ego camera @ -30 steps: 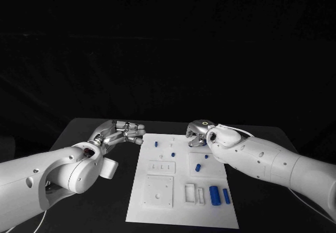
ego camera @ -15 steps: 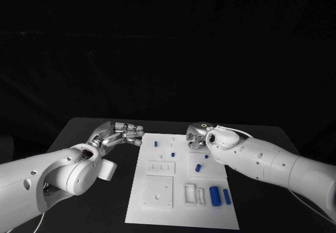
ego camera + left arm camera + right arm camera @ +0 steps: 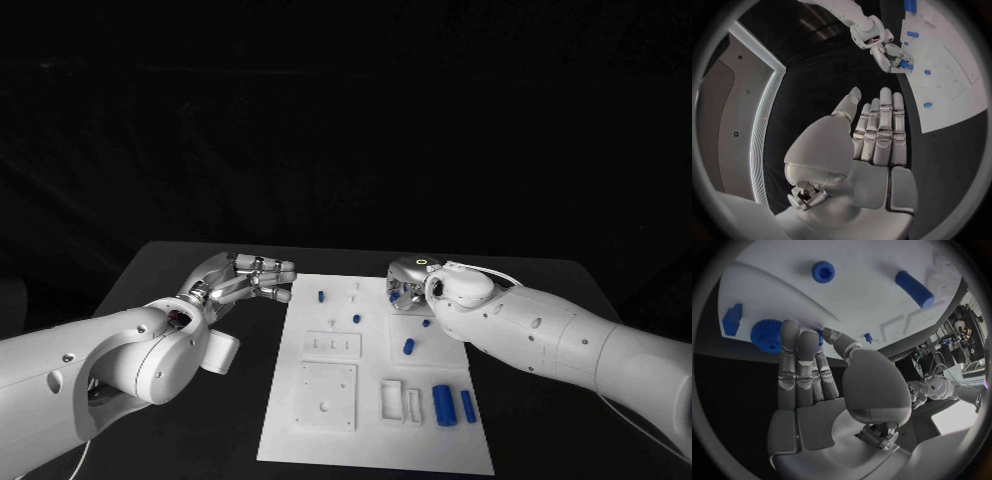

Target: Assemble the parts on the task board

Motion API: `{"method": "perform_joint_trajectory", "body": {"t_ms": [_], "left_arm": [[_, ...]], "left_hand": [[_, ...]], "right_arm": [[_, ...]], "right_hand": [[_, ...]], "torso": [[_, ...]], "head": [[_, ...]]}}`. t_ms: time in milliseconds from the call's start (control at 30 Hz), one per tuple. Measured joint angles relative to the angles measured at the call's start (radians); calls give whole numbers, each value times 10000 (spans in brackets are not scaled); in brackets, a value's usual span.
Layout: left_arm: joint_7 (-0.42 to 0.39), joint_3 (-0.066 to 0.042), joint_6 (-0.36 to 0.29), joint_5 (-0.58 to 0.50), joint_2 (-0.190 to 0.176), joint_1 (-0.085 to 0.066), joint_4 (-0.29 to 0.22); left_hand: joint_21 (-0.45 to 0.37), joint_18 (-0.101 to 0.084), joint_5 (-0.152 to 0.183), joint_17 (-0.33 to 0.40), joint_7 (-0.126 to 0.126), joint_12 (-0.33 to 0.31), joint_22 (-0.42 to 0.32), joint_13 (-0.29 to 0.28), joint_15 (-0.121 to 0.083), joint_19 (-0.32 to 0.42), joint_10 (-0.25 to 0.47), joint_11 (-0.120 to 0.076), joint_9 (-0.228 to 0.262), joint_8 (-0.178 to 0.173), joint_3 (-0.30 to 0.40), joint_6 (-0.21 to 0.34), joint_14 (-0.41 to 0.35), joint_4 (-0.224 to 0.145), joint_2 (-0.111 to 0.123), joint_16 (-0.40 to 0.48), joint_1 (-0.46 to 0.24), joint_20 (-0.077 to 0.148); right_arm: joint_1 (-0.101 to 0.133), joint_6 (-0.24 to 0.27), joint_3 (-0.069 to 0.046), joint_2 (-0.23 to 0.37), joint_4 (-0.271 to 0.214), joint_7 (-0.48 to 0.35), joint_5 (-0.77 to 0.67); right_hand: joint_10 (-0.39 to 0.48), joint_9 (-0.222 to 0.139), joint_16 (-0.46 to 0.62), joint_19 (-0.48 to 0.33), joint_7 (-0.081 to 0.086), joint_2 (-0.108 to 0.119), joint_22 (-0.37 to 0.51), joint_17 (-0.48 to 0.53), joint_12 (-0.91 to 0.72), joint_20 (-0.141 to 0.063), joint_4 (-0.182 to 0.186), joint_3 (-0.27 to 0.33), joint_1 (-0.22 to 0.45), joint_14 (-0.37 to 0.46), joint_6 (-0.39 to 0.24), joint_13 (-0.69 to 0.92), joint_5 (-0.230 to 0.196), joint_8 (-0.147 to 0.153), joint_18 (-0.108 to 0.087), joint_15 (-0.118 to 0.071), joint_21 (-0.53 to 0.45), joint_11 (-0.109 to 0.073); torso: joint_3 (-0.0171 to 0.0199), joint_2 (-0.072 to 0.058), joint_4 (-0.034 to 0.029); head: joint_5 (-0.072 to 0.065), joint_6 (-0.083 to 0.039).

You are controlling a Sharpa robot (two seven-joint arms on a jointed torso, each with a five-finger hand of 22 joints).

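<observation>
The right hand (image 3: 811,390), fingers extended and apparently not yet gripping, reaches the blue gear (image 3: 770,336) at the task board (image 3: 378,440) edge. Fingers should be closed squarely around it before lifting. The left hand (image 3: 873,140) is held open, empty.

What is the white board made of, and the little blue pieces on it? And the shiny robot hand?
The task board looks like matte white plastic: flat, even, with no glare. The blue parts, such as the cylinder, look like moulded or printed plastic with a dull, solid colour, though I can't be sure. The right robot hand looks like brushed silver metal, or metal-coated plastic, since it catches soft highlights.
</observation>
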State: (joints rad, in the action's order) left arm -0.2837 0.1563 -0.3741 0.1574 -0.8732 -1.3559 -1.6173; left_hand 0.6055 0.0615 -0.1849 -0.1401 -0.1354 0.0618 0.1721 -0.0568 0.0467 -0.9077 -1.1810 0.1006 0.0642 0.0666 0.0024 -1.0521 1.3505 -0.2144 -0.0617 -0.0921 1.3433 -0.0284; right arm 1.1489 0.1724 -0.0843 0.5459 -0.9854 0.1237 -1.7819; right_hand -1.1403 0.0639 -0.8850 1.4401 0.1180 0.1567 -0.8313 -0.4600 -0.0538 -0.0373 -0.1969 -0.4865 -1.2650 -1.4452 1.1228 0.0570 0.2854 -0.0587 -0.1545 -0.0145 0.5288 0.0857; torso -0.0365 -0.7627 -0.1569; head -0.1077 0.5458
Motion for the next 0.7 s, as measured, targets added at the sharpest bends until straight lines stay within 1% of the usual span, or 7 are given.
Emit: {"method": "perform_joint_trajectory", "body": {"t_ms": [200,300,367,500,567,633,700], "left_arm": [[11,0,7,-2,-8,0,0],[17,0,11,-3,-13,0,-2],[20,0,12,-3,-16,0,-3],[32,0,15,-4,-18,-1,-4],[38,0,17,-5,-18,-1,-4],[47,0,19,-5,-19,-1,-5],[56,-1,21,-6,-22,-1,-6]], "left_hand": [[0,0,0,1,0,0,-44,0,0,0,0,0,0,0,-53,0,0,-3,0,0,0,0],[0,1,0,1,0,0,-45,0,0,0,0,0,0,0,-53,0,0,-3,0,0,0,0],[0,-1,0,1,0,0,-60,0,0,0,0,0,0,0,-53,0,0,-3,0,0,0,0],[0,1,0,1,0,0,-61,0,0,0,0,0,-1,0,-53,0,0,-3,0,0,0,0],[0,0,0,2,0,0,-60,0,0,0,0,-1,-1,0,-53,0,0,-3,0,0,0,0],[0,0,0,2,0,0,-60,0,0,0,-1,-1,-1,0,-52,0,0,-3,0,0,1,0],[0,1,0,2,-36,0,-80,0,0,-27,0,-1,-1,0,-80,36,0,-30,0,0,1,-27]], "right_arm": [[-4,-4,0,16,1,32,-32],[-3,21,0,19,-2,42,-49],[-2,54,-1,20,-11,44,-54],[-3,266,-1,17,-32,48,-68],[-6,408,-1,14,-50,60,-85],[-8,598,0,14,-79,90,-114],[-8,793,0,14,-123,131,-147]], "right_hand": [[-272,7,-75,36,-32,0,-234,-56,0,-36,8,-622,0,17,142,-1,-298,0,26,-18,0,-57],[-548,22,-112,63,-76,-33,-378,-62,0,-63,45,-845,33,38,368,-1,-465,5,76,-38,3,-134],[-792,49,-113,94,-133,-76,-619,-72,2,-94,84,-972,65,63,555,1,-617,-27,91,-81,258,-201],[-1306,161,-114,117,-233,-177,-1269,-72,37,-138,56,-1154,-12,93,998,0,-818,-41,153,-198,967,-330],[-1458,226,-87,18,-288,-189,-1513,-72,35,-237,10,-1340,-28,83,1154,0,-919,-40,170,-286,1161,-369],[-1505,297,-26,-51,-341,-200,-1724,-81,15,-305,5,-1454,-41,96,1234,0,-970,-39,249,-299,1304,-324],[-1524,367,23,-95,-343,-215,-1942,-122,-2,-349,13,-1530,-57,56,1235,0,-1072,-39,319,-340,1357,-306]], "torso": [[-5,-20,-1],[-12,-32,-3],[-11,-38,-5],[-17,-51,-4],[-17,-54,-5],[-24,-58,-10],[-27,-60,-12]], "head": [[9,6],[1,6],[-1,5],[-1,0],[5,1],[5,4],[4,2]]}}
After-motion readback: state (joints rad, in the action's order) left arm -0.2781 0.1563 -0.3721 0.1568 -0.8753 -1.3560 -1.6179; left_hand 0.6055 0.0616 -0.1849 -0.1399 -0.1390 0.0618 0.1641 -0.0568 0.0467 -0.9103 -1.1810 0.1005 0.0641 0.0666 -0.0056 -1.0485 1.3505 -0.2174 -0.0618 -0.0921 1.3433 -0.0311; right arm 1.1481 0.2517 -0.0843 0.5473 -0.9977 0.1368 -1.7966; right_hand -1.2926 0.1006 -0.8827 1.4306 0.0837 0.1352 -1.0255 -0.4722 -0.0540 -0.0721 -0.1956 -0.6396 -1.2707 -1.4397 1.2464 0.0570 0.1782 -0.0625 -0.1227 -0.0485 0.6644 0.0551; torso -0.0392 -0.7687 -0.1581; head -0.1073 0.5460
